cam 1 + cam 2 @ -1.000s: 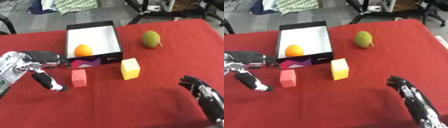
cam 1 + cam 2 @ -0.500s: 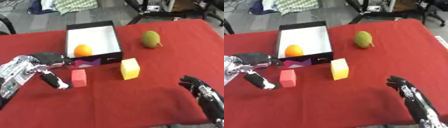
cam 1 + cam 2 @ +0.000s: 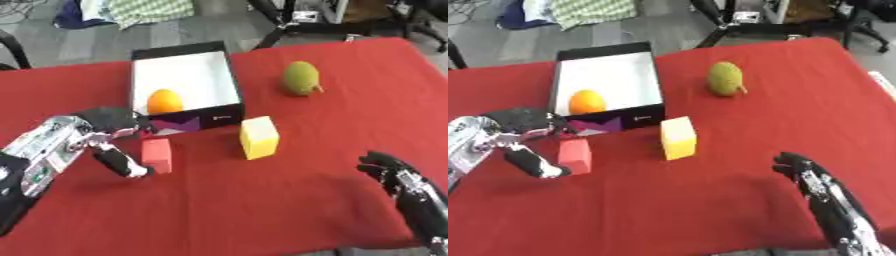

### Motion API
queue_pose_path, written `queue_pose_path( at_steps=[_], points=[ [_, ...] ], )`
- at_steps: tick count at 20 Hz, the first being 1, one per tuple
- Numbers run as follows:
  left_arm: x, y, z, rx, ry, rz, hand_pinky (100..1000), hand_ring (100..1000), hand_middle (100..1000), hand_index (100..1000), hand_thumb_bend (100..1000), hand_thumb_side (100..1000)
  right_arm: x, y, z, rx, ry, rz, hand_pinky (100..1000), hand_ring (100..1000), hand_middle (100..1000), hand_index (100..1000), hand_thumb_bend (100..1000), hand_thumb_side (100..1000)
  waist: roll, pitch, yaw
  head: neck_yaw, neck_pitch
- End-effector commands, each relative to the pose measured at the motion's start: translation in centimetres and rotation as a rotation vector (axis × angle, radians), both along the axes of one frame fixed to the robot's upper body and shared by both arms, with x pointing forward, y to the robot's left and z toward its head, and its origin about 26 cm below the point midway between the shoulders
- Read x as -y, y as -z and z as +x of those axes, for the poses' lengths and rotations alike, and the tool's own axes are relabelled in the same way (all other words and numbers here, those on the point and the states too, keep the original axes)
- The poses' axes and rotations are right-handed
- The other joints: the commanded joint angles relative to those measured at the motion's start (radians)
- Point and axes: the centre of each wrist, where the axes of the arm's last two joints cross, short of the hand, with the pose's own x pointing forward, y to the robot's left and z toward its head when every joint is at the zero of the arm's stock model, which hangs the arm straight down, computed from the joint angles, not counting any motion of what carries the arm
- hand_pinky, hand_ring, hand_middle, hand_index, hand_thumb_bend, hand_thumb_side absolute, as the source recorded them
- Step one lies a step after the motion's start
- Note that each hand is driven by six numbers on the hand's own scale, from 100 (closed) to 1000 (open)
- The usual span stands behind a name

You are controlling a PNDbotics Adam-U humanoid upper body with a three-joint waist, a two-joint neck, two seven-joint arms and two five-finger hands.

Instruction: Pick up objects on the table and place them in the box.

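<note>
Where the red cloth-covered worktop point(image 3: 262, 210) carries the items, one black cardboard box with a white interior point(image 3: 185, 82) sits at the far left-centre, open at the top, with one orange round fruit point(image 3: 164, 101) lying in its near left corner. Three items lie outside the box. One small red rectangular block point(image 3: 157, 155) stands just in front of the box's near wall, towards its left end. One yellow rectangular block point(image 3: 259, 137) stands just off the box's near right corner, apart from it. One green oval fruit with a short stem point(image 3: 300, 78) lies to the right of the box, well apart, with bare cloth all round it. The near half of the worktop is open.

The left hand point(image 3: 109, 135) is at the red block's left side; its fingers point(image 3: 122, 162) are spread open, the lower one reaching the block's near left edge, holding nothing. The right hand point(image 3: 398, 180) rests near the lower right corner, fingers relaxed and open, touching no item.
</note>
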Motion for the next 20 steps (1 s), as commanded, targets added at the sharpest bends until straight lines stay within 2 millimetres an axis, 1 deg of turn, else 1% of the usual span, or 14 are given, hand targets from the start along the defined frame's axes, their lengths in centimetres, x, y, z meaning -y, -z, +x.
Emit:
queue_pose_path(
  at_steps=[1,2,3,4,5,6,8,9,10,13,15,17,19,20],
  points=[
    [0.2,-0.8,0.3,0.012,0.015,0.008,747,640,700,847,326,506,0.0,-0.5,0.2,0.017,-0.01,-0.01,1000,850,803,863,100,807,0.002,-0.025,-0.001,-0.002,-0.002],
    [0.2,-0.8,0.3,0.01,0.018,0.006,735,612,667,799,246,409,0.0,-0.5,0.2,0.017,-0.011,-0.01,1000,850,803,863,100,807,0.002,-0.025,-0.001,-0.002,-0.002],
    [0.3,-0.9,0.3,0.013,0.02,-0.001,731,602,655,787,217,379,0.0,-0.5,0.2,0.017,-0.01,-0.01,1000,850,803,864,100,807,0.002,-0.025,-0.001,-0.003,-0.002],
    [0.3,-1.0,0.3,0.022,0.02,-0.012,719,575,618,747,137,304,0.1,-0.5,0.2,0.017,-0.01,-0.01,1000,850,803,864,100,807,0.002,-0.025,-0.001,-0.004,-0.002],
    [0.3,-1.3,0.3,0.032,0.018,-0.026,715,566,606,731,108,287,0.1,-0.5,0.2,0.017,-0.009,-0.01,1000,850,803,864,100,806,0.003,-0.025,0.0,-0.004,-0.002],
    [0.3,-1.6,0.2,0.042,0.015,-0.042,708,547,580,697,100,270,0.1,-0.5,0.2,0.017,-0.009,-0.01,1000,850,803,864,100,806,0.003,-0.026,0.0,-0.004,-0.002],
    [0.2,-2.9,0.1,0.067,0.011,-0.086,708,541,576,676,100,273,0.1,-0.5,0.2,0.016,-0.008,-0.01,1000,850,803,864,100,807,0.003,-0.026,0.001,-0.006,-0.002],
    [0.2,-4.0,-0.1,0.083,0.013,-0.111,709,541,576,677,100,277,0.1,-0.5,0.2,0.016,-0.007,-0.01,1000,850,803,864,100,807,0.003,-0.027,0.002,-0.007,-0.002],
    [0.2,-5.4,-0.3,0.104,0.018,-0.135,711,539,575,678,100,280,0.1,-0.5,0.2,0.015,-0.006,-0.011,1000,850,803,864,100,807,0.003,-0.027,0.003,-0.008,-0.002],
    [0.3,-10.7,-1.2,0.215,0.04,-0.179,716,544,580,683,100,260,0.2,-0.4,0.1,0.011,-0.004,-0.011,1000,849,803,864,100,810,0.003,-0.03,0.005,-0.01,-0.002],
    [0.4,-13.5,-1.1,0.289,0.02,-0.183,718,548,585,687,100,243,0.1,-0.3,0.1,0.008,-0.006,-0.01,1000,849,803,864,100,810,0.002,-0.032,0.005,-0.008,-0.002],
    [0.5,-14.8,0.0,0.34,-0.022,-0.171,719,552,590,690,100,237,0.1,-0.3,0.1,0.005,-0.01,-0.009,1000,849,803,864,100,811,0.0,-0.034,0.002,-0.007,-0.002],
    [0.8,-15.0,1.8,0.371,-0.071,-0.151,724,566,604,699,112,249,-0.1,-0.2,0.1,0.004,-0.015,-0.005,1000,849,803,864,100,811,-0.003,-0.034,-0.004,-0.006,-0.002],
    [1.0,-14.6,2.8,0.382,-0.097,-0.141,724,568,604,701,114,270,-0.1,-0.2,0.1,0.004,-0.017,-0.003,1000,849,803,864,100,812,-0.005,-0.034,-0.007,-0.005,-0.002]
  ],
)
